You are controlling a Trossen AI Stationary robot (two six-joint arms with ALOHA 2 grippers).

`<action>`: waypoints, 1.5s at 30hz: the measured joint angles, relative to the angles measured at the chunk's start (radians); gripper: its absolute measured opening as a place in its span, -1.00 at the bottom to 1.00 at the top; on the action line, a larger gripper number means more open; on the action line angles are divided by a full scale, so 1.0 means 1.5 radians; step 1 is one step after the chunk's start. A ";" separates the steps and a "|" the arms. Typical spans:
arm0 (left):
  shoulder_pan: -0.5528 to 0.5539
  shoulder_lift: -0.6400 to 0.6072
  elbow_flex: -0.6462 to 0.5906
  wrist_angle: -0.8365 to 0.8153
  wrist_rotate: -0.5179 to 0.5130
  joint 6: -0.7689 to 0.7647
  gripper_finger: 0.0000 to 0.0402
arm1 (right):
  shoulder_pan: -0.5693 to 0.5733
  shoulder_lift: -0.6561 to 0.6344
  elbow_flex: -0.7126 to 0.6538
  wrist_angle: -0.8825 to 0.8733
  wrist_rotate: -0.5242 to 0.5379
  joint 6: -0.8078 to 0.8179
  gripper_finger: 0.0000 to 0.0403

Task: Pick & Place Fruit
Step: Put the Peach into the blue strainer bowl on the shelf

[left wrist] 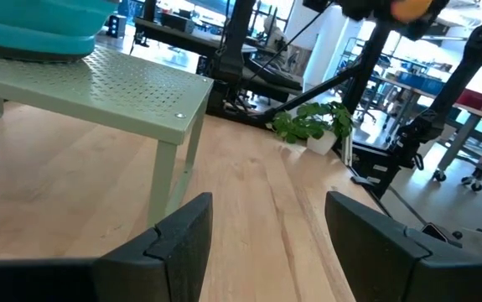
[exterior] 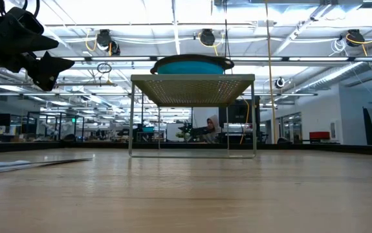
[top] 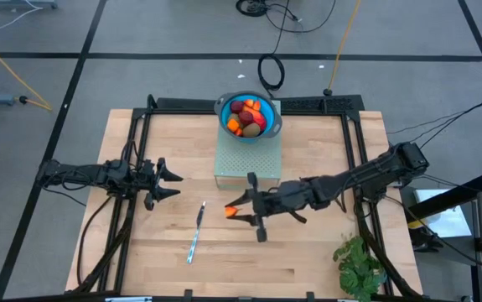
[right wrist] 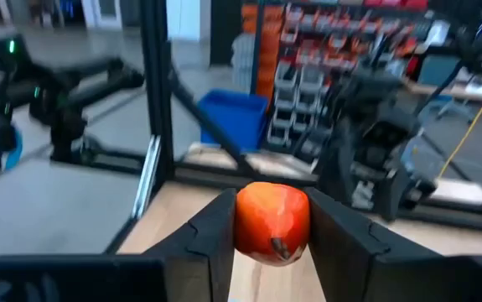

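An orange-red fruit piece (right wrist: 272, 222) is clamped between the fingers of the right end effector (top: 239, 210), held above the desk (top: 308, 252) near the knife (top: 196, 233). More fruit (top: 249, 116), apparently several pieces, is seen in the blue colander (top: 223, 110) on the perforated stand (top: 234, 159). The left end effector (top: 170, 182) is held with fingers apart, empty, at the desk's left side.

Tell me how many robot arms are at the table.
2. The left arm waits over the table's left side, its tool open and empty. The right arm reaches in from the right, its tool shut on an orange fruit.
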 joint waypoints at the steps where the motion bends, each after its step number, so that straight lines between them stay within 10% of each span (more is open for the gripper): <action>1: 0.000 0.000 0.000 0.000 0.000 0.000 0.16 | -0.003 0.000 0.000 0.016 0.000 0.000 -0.39; 16: 0.000 0.000 0.000 0.000 0.000 -0.001 0.16 | -0.035 0.000 0.000 0.081 -0.003 -0.023 -0.39; 23: 0.000 0.000 0.000 0.000 0.000 -0.002 0.16 | -0.043 0.000 0.000 0.081 0.001 -0.255 -0.39; 35: 0.000 0.000 0.000 0.001 0.000 -0.003 0.16 | -0.114 -0.010 0.000 0.079 0.193 -0.539 -0.39; 45: 0.000 0.000 0.000 0.001 -0.001 -0.004 0.16 | -0.216 -0.067 0.000 -0.008 0.263 -0.530 -0.39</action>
